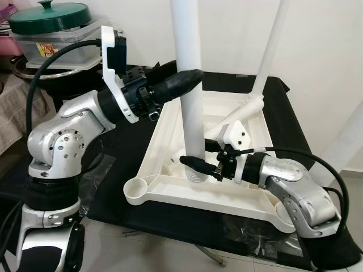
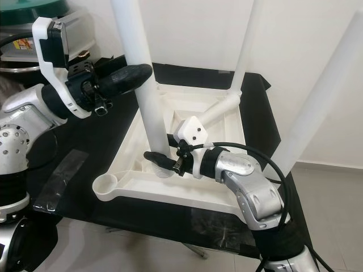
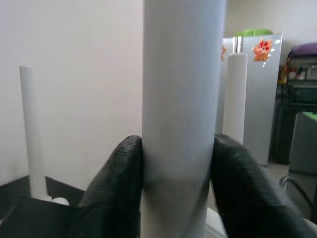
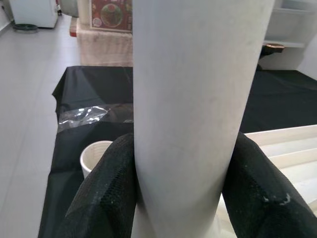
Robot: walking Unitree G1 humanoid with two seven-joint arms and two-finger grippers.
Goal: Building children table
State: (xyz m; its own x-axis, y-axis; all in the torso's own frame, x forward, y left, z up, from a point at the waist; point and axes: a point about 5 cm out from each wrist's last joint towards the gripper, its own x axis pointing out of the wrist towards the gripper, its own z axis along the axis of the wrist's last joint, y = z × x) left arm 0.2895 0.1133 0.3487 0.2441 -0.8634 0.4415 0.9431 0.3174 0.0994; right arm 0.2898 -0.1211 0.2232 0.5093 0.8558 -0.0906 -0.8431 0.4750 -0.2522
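A white plastic children's table top lies upside down on a black-covered table. A white round leg is held upright with its threaded end free. My left gripper is shut on this leg high up; its black fingers press both sides of the leg. My right gripper is shut on the same leg just above its threaded base, fingers on either side. Another leg stands at the far right corner. An empty corner socket sits at the front left.
A black cloth covers the work table, with clear tape patches. A green lidded pot on a plastic box stands at the back left. A third white leg rises at the right. White wall behind, pale floor tiles below.
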